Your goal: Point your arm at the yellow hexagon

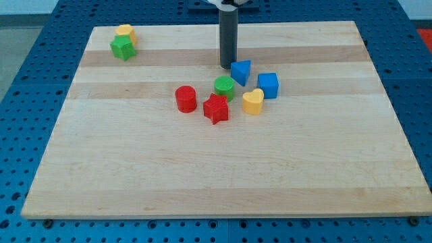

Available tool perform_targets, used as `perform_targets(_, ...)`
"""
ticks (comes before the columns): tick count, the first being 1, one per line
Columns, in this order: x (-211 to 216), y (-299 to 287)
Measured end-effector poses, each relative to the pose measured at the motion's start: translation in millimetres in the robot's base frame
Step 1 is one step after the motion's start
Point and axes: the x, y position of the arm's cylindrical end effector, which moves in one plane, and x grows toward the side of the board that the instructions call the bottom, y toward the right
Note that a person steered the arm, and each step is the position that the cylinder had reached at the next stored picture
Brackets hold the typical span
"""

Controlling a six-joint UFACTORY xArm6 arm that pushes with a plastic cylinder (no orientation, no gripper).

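Note:
The yellow hexagon [126, 32] sits at the board's top left, touching a green star [123, 47] just below it. My tip [227, 65] stands near the board's top middle, far to the right of the yellow hexagon. The tip is just left of a blue triangular block [241, 71] and above a green cylinder [225, 86].
A cluster lies below my tip: a red cylinder [185, 98], a red star [216, 109], a yellow heart [253, 101] and a blue cube [268, 85]. The wooden board [223, 175] lies on a blue perforated table [20, 88].

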Motion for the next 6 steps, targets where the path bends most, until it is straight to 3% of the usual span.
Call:
perform_targets(1, -12, -13)
perform_targets(4, -116, -83)
perform_targets(6, -129, -120)
